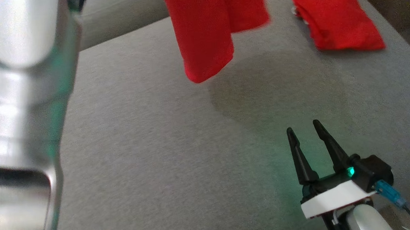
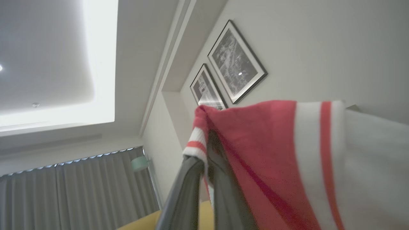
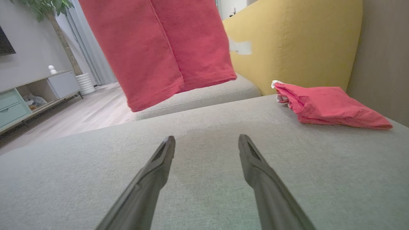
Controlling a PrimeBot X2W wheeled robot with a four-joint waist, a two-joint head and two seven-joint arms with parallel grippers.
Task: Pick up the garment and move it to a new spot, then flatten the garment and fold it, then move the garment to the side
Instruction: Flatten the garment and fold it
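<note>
A red garment (image 1: 203,32) hangs in the air over the far part of the grey seat, its lower hem well clear of the fabric. In the left wrist view my left gripper (image 2: 206,153) points up toward the ceiling, shut on the garment (image 2: 262,153) at its white-and-red striped band. My left arm's pale forearm (image 1: 20,106) rises along the left edge of the head view. My right gripper (image 1: 302,127) rests low near the front right of the seat, open, with nothing between its fingers. In the right wrist view the hanging garment (image 3: 159,48) is ahead of and above the right gripper (image 3: 207,139).
Another red garment (image 1: 339,20) lies folded at the far right of the grey seat (image 1: 175,149), also seen as the folded garment (image 3: 329,107) beside a yellow backrest (image 3: 303,41). A low cabinet (image 3: 28,95) and wooden floor lie beyond the seat's left edge.
</note>
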